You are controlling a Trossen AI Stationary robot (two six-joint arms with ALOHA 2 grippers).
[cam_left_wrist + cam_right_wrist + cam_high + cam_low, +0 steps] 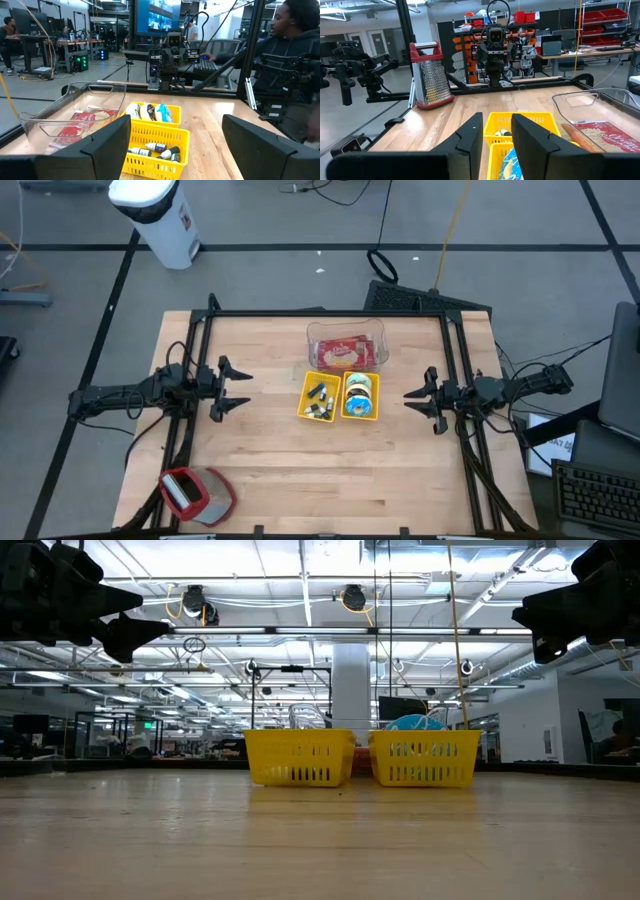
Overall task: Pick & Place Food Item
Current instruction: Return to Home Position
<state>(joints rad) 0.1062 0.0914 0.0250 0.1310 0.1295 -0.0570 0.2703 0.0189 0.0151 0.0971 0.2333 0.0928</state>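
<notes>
Popcorn bags (pixel 346 354) in the bin (pixel 313 336) look light, crinkly; pinch an edge. Left gripper (pixel 243 389) and right gripper (pixel 414 399) hang empty, the left one's fingers spread, the right one's nearly shut.

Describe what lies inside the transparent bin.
A red popcorn bag lies on top inside the transparent bin; anything beneath it is covered. Left gripper and right gripper wait aside.

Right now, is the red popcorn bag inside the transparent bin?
Inside: the red popcorn bag lies flat within the walls of the transparent bin, seen from above and from both wrist views.
</notes>
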